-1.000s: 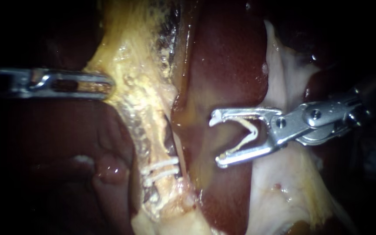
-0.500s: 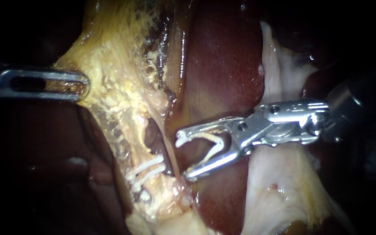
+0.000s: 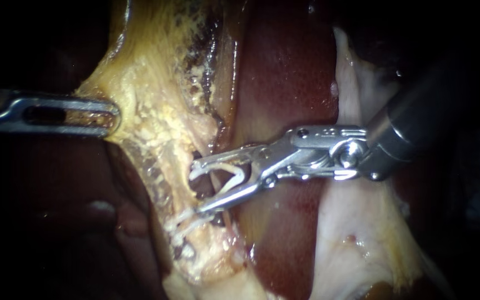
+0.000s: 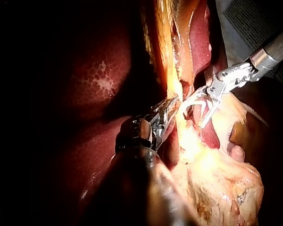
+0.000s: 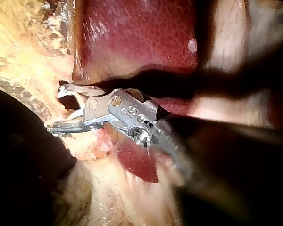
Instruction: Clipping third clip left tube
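Dark surround, nothing readable past the tissue. Biggest thing is the dark red, wet, smooth liver (image 3: 284, 83) in the centre. Beside it a broad, crumbly-looking yellow fatty band (image 3: 151, 94) runs top to bottom in the endoscope view. A pale whitish sheet of tissue (image 3: 356, 233) lies on the liver's other side; can't say if that is gallbladder. The silver, hinged right instrument (image 3: 197, 189) on a dark shaft reaches across the liver to the band. Its jaws are spread wide, each lying against one leg of a small white V-shaped open clip (image 3: 226, 179), so the clip is carried, not squeezed. The slim silver left instrument (image 3: 109, 115) with slotted jaws pinches the band's edge, jaws pressed together on it; the band looks stretched toward it. Then the left tube (image 3: 180, 194): a thin, pale, glistening strand low in the band, beside a small dark window, with two closed white clips (image 3: 187, 225) across it. The upper jaw tip touches the tube's edge and the lower tip sits just above those clips. Whether the tube is fully between the jaws, can't tell. Judgement: the tube is soft, limp, slippery and easy to tear. Take it on the bare stretch just above the placed clips, square across, both legs past its far side. The loaded clip looks light and stiff, and could probably drop if knocked. Containers: none show; only the right jaws hold anything, namely that clip.
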You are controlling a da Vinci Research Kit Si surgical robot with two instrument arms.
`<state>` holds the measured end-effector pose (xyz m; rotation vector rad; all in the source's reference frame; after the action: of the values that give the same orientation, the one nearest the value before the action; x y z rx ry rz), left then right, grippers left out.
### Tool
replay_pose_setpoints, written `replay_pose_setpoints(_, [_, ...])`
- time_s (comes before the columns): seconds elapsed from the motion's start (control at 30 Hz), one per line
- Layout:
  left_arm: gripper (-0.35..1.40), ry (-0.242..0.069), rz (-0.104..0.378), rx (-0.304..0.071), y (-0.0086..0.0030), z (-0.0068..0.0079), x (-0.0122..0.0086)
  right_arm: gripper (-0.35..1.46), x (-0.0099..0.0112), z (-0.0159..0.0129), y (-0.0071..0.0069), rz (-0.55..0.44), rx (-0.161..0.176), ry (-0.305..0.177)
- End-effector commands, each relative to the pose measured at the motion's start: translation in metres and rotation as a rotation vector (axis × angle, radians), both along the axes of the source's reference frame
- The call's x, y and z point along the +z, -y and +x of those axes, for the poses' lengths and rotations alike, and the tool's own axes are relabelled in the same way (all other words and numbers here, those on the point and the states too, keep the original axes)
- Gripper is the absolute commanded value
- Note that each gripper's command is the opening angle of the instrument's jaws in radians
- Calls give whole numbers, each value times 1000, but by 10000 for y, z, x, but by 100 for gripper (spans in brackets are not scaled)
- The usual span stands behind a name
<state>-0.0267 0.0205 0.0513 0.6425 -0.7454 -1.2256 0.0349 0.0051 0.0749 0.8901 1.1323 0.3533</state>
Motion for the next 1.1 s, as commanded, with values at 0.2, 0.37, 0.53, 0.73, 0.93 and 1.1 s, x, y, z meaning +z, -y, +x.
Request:
replay_pose_setpoints(0.2, [-35,1,1,0,0,-1,-2,56,11,7,5,8,1,8])
replay_pose_setpoints(0.37, [-35,1,1,0,0,-1,-2,56,17,20,10,33,-31,1])
replay_pose_setpoints(0.53, [-35,1,1,0,0,-1,-2,56,15,19,8,127,-35,-98])
replay_pose_setpoints(0.73, [-35,1,1,0,0,0,-2,56,13,18,5,226,-63,-189])
replay_pose_setpoints(0.93, [-35,1,1,0,1,-1,-2,52,14,23,6,278,-94,-262])
replay_pose_setpoints(1.1, [-35,0,1,0,1,-1,-1,52,18,40,13,288,-115,-265])
